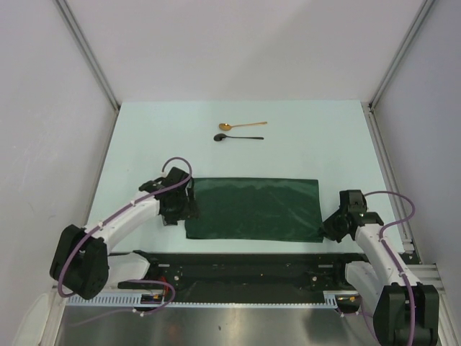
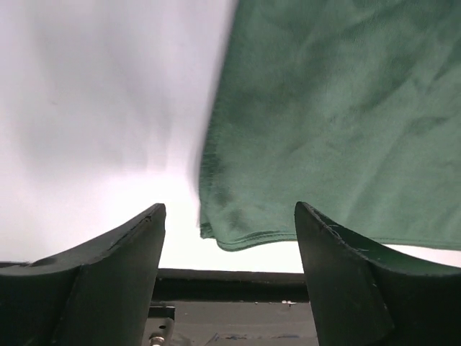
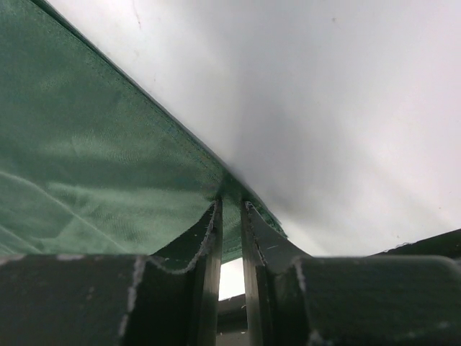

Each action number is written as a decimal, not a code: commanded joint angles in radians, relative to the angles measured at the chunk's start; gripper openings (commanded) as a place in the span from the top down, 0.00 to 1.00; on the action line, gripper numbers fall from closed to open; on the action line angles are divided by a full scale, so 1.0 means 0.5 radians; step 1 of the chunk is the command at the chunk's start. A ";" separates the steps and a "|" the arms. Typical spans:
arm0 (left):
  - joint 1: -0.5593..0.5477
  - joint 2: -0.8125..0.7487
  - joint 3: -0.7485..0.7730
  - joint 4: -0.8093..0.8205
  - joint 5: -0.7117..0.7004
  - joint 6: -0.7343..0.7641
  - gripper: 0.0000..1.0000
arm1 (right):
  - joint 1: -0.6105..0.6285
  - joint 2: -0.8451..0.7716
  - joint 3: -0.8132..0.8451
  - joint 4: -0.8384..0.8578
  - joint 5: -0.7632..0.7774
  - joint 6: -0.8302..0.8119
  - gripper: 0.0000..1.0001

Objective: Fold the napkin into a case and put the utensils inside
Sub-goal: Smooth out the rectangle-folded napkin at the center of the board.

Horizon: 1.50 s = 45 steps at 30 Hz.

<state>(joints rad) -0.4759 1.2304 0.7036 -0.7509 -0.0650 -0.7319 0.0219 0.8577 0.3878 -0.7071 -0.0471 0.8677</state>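
The dark green napkin (image 1: 253, 209) lies folded once into a wide rectangle in the middle of the table. My left gripper (image 1: 189, 209) is open at its left edge; in the left wrist view the napkin's near left corner (image 2: 238, 234) hangs just ahead of the spread fingers (image 2: 338, 274), untouched. My right gripper (image 1: 325, 229) is shut on the napkin's near right corner, where the cloth (image 3: 232, 198) is pinched between the two fingers. The gold spoon (image 1: 242, 125) and the black spoon (image 1: 238, 137) lie side by side at the far middle of the table.
A black rail (image 1: 245, 263) runs along the near table edge between the arm bases. Grey walls and metal frame posts (image 1: 86, 50) enclose the table on three sides.
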 commanded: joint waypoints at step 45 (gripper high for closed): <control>-0.094 -0.105 0.170 0.068 0.169 0.019 0.47 | -0.031 0.070 0.298 0.055 0.036 -0.305 0.70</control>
<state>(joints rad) -0.5175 1.1599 0.8146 -0.8738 -0.1772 -0.7666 0.0208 0.8753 0.4446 -0.7155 -0.0456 0.7906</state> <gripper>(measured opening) 0.584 0.256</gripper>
